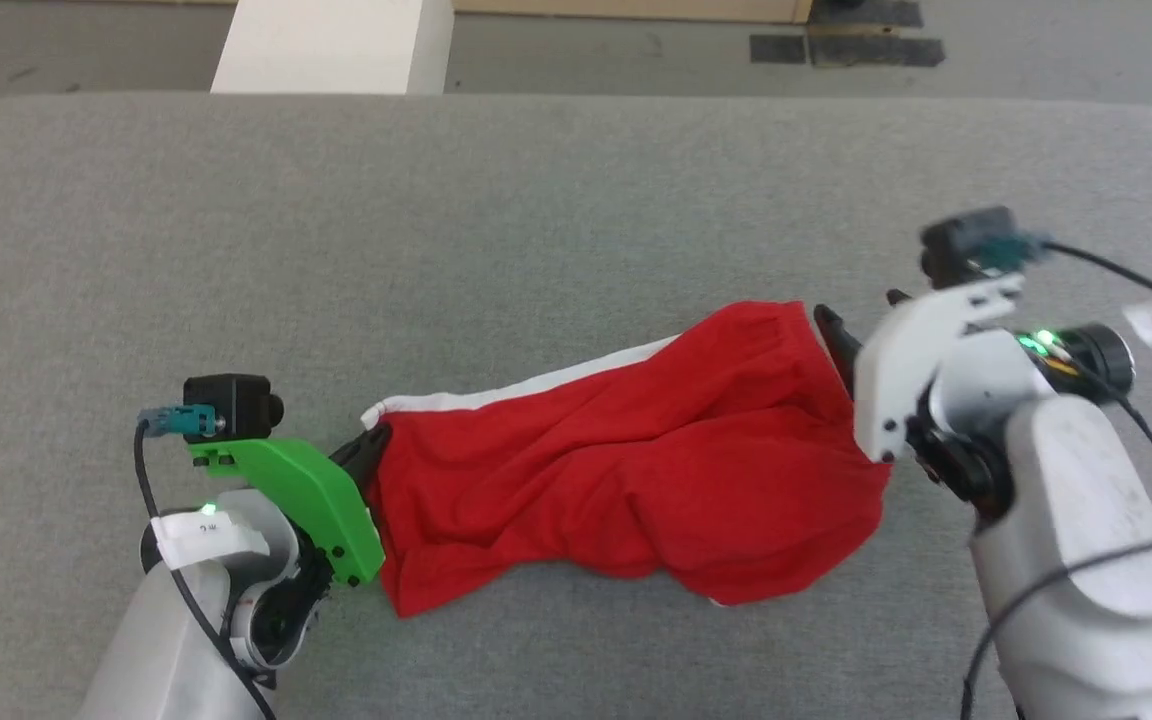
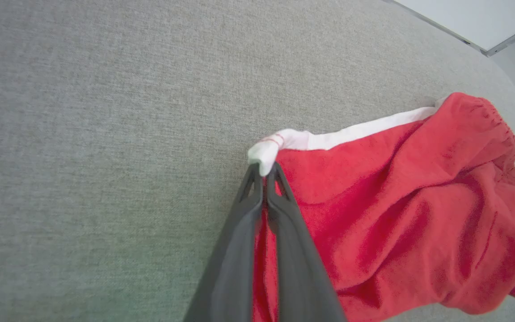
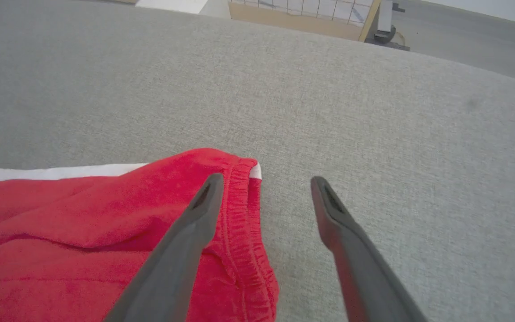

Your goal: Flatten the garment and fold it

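Head view has the garment (image 1: 626,470) lying crumpled across the middle of the frame on the grey table (image 1: 536,200), its white stripe along the upper edge. At the centre of the left wrist view, the left gripper (image 2: 264,172) is clenched on the garment's white corner. In the lower middle of the right wrist view, the right gripper (image 3: 266,180) is released, one finger over the gathered red edge and the other over bare table.

A grey fabric-covered table (image 1: 536,200) with rounded far corners spans the head view from edge to edge. On it, in the lower middle of the frame, lie rumpled red shorts (image 1: 636,470), stretched slantwise, a white stripe running along their upper left edge.
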### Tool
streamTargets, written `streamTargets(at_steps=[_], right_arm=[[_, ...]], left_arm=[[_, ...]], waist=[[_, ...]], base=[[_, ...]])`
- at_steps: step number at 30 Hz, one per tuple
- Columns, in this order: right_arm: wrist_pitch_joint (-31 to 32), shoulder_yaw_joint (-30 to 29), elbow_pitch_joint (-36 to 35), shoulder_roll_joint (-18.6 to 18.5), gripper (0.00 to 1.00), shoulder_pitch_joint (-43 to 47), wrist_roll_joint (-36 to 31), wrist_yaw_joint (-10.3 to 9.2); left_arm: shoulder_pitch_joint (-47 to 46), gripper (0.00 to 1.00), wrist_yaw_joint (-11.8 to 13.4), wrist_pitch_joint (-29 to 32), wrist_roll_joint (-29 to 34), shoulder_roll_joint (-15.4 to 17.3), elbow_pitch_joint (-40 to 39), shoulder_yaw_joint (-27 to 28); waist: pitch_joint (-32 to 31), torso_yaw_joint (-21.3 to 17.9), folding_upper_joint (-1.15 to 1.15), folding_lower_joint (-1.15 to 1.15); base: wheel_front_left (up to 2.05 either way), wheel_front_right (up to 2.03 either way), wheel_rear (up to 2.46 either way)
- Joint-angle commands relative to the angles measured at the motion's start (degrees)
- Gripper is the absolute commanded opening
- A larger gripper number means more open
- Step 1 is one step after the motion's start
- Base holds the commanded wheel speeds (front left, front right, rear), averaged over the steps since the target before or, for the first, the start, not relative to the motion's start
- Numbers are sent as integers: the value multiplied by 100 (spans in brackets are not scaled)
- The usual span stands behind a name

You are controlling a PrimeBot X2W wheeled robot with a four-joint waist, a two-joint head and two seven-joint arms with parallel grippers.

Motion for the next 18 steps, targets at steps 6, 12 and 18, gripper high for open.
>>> streamTargets(at_steps=[6, 12, 18], right_arm=[[312, 94, 1021, -5, 100, -842, -527, -8], [489, 142, 1751, -5, 100, -1019, -893, -8], [633, 235, 2051, -5, 100, -895, -936, -8]], left_arm=[[43, 0, 5, -2, -66, -57, -336, -78], [85, 0, -17, 6, -100, -64, -431, -136], [149, 0, -6, -7, -111, -55, -400, -160]], waist=[[411, 358, 57, 0], [528, 517, 57, 0], [526, 545, 57, 0]], base=[[0, 0, 0], [0, 0, 0], [0, 0, 0]])
